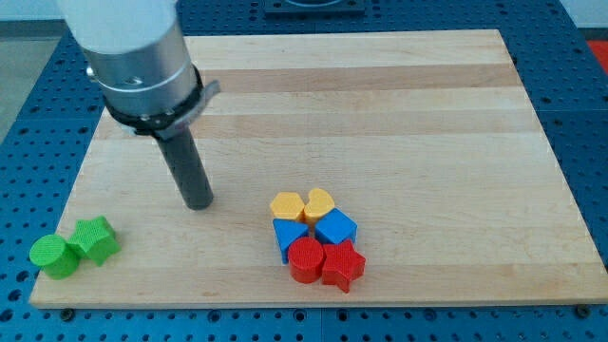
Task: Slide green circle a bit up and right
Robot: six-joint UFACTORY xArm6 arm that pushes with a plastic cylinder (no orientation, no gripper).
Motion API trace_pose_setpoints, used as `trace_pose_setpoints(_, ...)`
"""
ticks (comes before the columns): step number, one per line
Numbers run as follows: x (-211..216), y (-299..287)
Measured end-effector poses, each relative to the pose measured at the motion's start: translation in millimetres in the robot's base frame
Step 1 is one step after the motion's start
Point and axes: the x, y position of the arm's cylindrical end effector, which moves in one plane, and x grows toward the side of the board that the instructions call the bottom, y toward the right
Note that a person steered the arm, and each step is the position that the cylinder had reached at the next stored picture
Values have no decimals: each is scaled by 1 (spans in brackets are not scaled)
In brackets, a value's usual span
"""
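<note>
Green circle (52, 256) sits at the table's (380, 114) bottom-left corner in the view, partly overhanging the left edge onto the blue perforated base (19, 190). It is a short round cylinder standing on its flat face, so it has no long axis and no readable heading; the round top faces up. Just to its right and slightly toward the view's top is the green star (95, 237), touching it or nearly so; contact cannot be told for sure.

The arm has no gripper, so there is no spread or pinch to report; it ends in a dark rod. The tip (199, 202) rests on the wood, well apart from the green circle, toward the view's right and a little toward its top. It touches no block.

A tight cluster lies near the bottom centre: orange block (286, 206) and yellow heart (319, 202) in the top row, blue block (289, 235) and blue cube (335, 228) in the middle, red circle (306, 259) and red star (343, 266) at the bottom. They are packed against each other.
</note>
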Motion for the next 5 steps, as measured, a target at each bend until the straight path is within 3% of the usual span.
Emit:
trace_pose_setpoints(2,104,-24)
trace_pose_setpoints(3,103,-24)
trace_pose_setpoints(5,104,-96)
